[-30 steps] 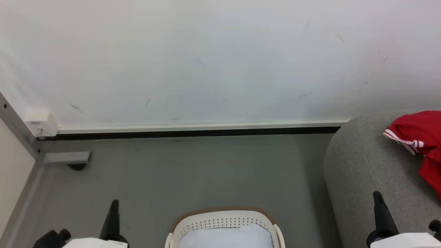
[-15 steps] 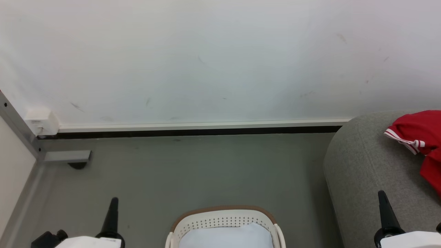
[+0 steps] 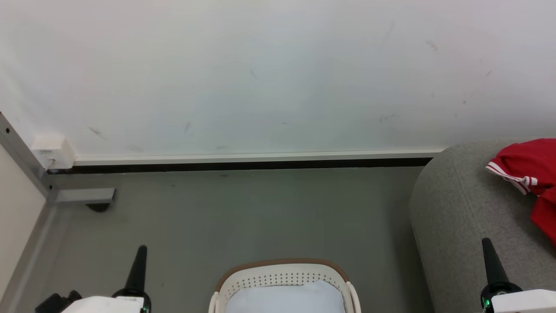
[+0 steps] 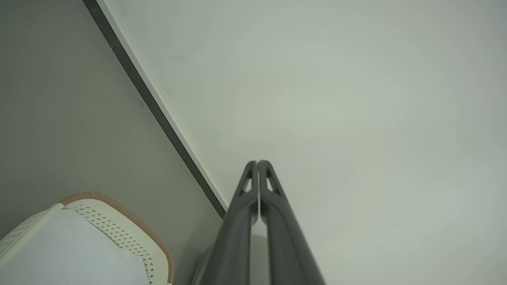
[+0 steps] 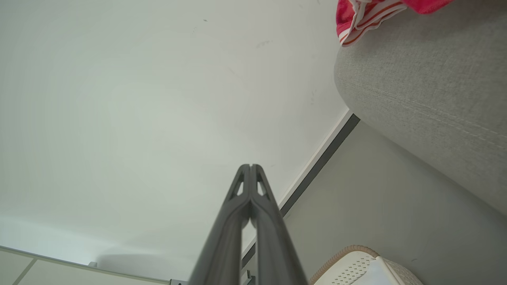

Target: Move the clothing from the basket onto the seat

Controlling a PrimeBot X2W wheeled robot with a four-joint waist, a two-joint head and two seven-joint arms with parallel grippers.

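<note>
1. The grey seat (image 3: 460,208) spreads ahead and to the right of the right pincer (image 3: 486,243).
2. The basket (image 3: 282,263) stands between both pincers, nearer the left pincer (image 3: 141,251).
3. The red clothing (image 3: 532,167) lies on the seat, ahead-right of the right pincer, apart from it.
4. Both pincers are pressed together, holding nothing.

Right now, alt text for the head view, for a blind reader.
Red clothing lies on the grey seat at right; the cream basket at bottom centre holds a pale cloth. The left gripper and right gripper, both shut, point upward.
</note>
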